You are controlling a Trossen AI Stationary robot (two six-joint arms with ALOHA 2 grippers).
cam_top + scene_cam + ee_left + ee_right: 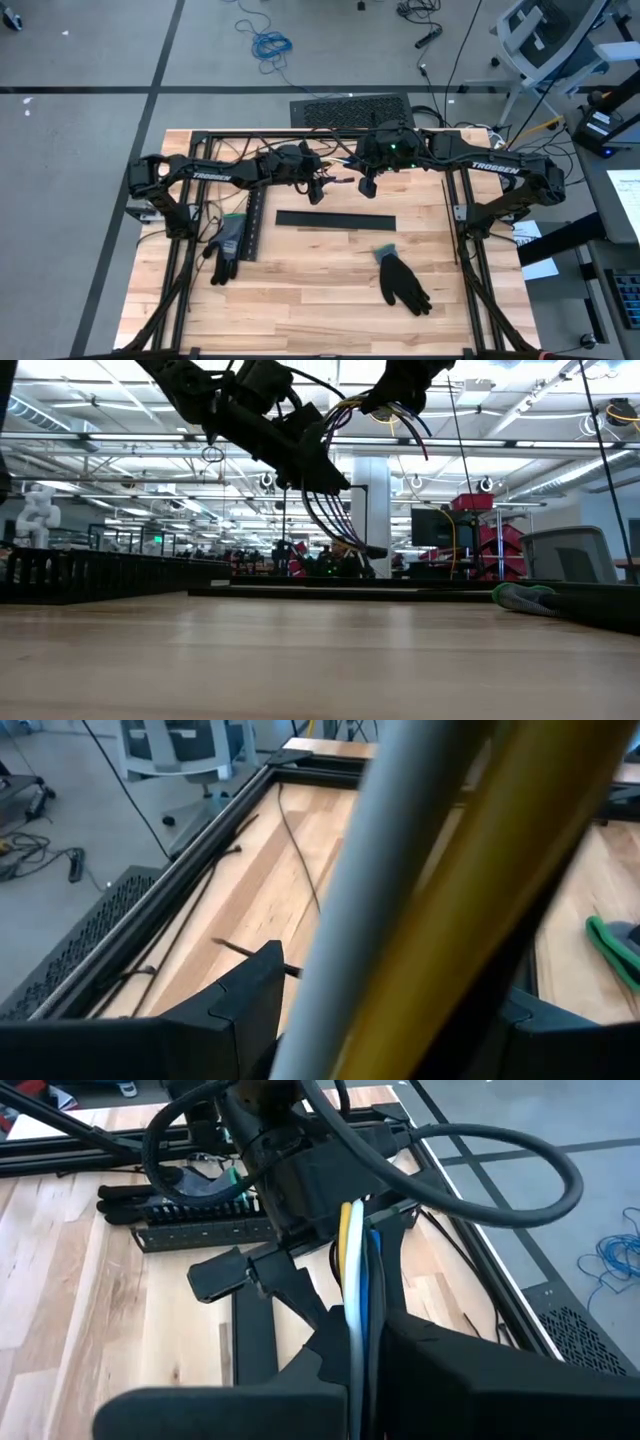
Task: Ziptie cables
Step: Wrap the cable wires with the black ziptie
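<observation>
Rows of ceiling lights (120,435) flood the hall evenly from overhead, so my desk (330,290) is bright and shadows on it stay soft and faint. From desk height, my arms show as dark silhouettes against that glare. In my left wrist view, the cables (430,900) sit so close that they blur into broad, out-of-focus bands.

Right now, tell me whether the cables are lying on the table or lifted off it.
Lifted: the cables hang in the air above the table.
</observation>
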